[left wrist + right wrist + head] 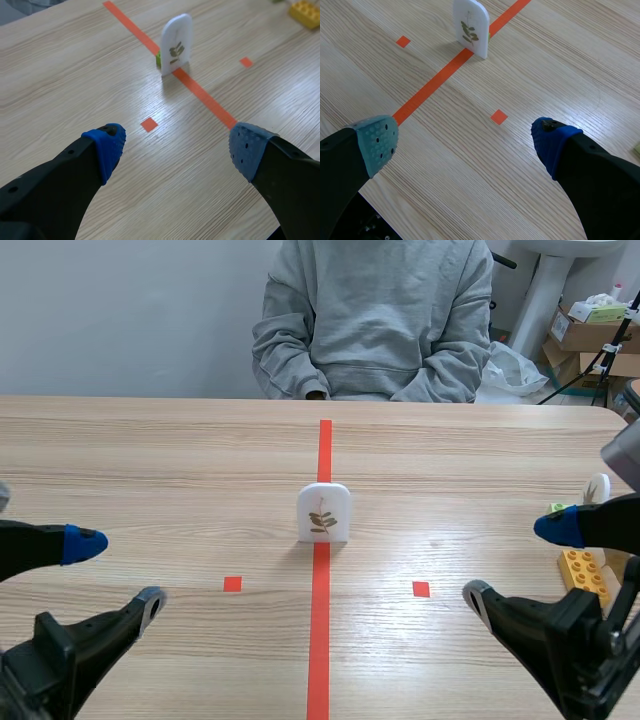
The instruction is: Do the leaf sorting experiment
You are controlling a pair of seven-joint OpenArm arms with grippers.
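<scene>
White leaf card [323,512]: stands upright on the table [150,460], on the orange-red tape line [320,640], about midway between the two arms and well ahead of both.
Card appearance: flat white panel with a rounded top and a straight bottom edge. Its face carries one thin sprig with small olive-brown leaves.
Card base: a small green piece [158,59] sits just behind the bottom edge, touching or nearly touching it; the left wrist view shows it best.
Left gripper [177,147]: fingers partly open, released, grasping nothing. Both blue pads [107,145] hang above bare table. The card is ahead of the fingers and apart from them.
Right gripper [465,144]: fingers spread wide, released, grasping nothing. One pad is grey-green, the other blue. The card is ahead and apart, and the tape line runs under the grey-green pad's side.
Tape squares [232,584]: one on each side of the line, nearer the robot than the card.
Yellow brick [585,575]: studded, lying on the table near the right arm.
Second white card [597,490]: upright, just beyond the brick, partly hidden by the right arm.
Person [375,315]: seated across the table in a grey sweatshirt, arms lowered behind the far edge.
</scene>
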